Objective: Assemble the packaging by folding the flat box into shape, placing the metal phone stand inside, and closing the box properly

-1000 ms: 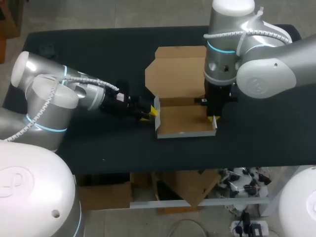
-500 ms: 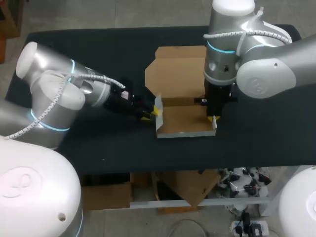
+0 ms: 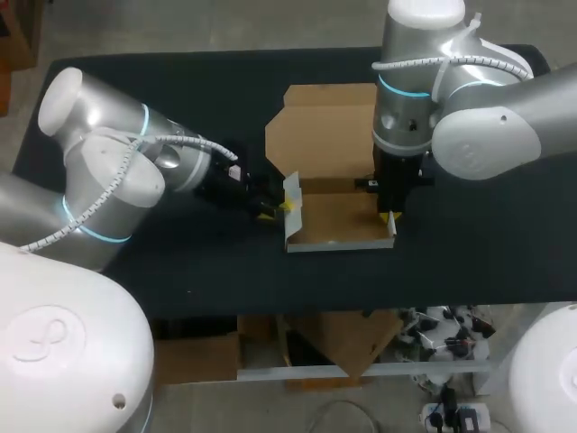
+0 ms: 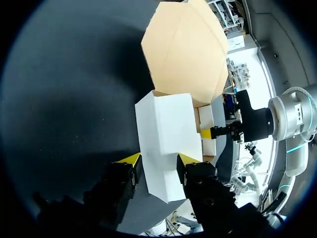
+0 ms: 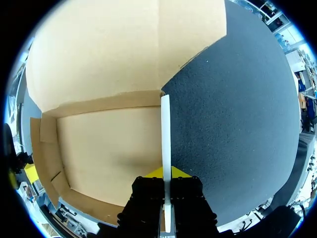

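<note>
A brown cardboard box (image 3: 338,221) lies half folded mid-table, its lid (image 3: 325,126) open flat toward the back. My left gripper (image 3: 278,207) comes in level from the left at the box's white left wall (image 3: 294,191). In the left wrist view that wall (image 4: 166,134) stands between the spread fingers of the left gripper (image 4: 159,159), the tips close along its edges. My right gripper (image 3: 389,216) points straight down, shut on the thin right wall (image 5: 165,148), which runs between the fingers of the right gripper (image 5: 166,173). No phone stand shows in any view.
The black table (image 3: 180,90) stretches bare to the left, right and front of the box. My right arm's wrist stands over the lid's right part.
My left arm's elbow has swung up and to the right, and the box's left wall now leans further inward. Its fingers have spread slightly. The right arm has kept still.
</note>
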Controlling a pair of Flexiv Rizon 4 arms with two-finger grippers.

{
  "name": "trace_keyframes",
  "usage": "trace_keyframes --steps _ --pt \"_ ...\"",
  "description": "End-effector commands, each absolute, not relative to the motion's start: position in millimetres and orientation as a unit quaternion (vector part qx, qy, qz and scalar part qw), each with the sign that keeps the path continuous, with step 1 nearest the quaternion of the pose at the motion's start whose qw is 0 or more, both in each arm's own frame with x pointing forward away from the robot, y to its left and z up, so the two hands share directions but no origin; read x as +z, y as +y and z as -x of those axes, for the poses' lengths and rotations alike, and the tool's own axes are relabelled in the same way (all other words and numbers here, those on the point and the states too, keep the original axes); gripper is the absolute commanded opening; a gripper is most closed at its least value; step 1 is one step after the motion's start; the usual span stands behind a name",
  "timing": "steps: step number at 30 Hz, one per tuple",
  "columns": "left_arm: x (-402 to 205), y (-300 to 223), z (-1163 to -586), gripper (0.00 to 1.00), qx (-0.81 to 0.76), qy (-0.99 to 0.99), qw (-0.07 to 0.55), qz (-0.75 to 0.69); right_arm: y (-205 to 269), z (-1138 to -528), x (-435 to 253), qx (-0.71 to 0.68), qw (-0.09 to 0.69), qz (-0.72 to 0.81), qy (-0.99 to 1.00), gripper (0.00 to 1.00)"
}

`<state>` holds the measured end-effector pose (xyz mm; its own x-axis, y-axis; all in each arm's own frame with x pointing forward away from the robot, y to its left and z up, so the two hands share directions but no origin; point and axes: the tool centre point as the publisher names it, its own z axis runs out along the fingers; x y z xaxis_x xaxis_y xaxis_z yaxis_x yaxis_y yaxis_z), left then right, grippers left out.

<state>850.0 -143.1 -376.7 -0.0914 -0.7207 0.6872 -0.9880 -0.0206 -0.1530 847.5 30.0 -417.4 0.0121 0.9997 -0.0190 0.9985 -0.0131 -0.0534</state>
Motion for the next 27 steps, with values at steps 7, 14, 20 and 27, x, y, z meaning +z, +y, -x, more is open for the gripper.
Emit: trace_keyframes --steps 7,14,20,27 --pt "-371.9 -144.1 -849.2 0.49 0.31 -0.67 0.195 -0.646 30.8 -847.1 -416.8 0.026 0.012 0.711 -0.702 0.0" --pt "-370.1 -143.5 -848.7 0.5 0.312 -0.671 0.192 -0.645 30.8 -847.1 -416.8 0.026 0.012 0.711 -0.702 0.0" --pt "-368.3 -146.4 -847.8 0.57 0.31 -0.675 0.189 -0.642 30.8 -847.1 -416.8 0.026 0.012 0.711 -0.702 0.0" --pt "-367.2 -152.1 -846.4 0.65 0.3 -0.684 0.176 -0.641 30.8 -847.1 -416.8 0.026 0.012 0.711 -0.702 0.0"
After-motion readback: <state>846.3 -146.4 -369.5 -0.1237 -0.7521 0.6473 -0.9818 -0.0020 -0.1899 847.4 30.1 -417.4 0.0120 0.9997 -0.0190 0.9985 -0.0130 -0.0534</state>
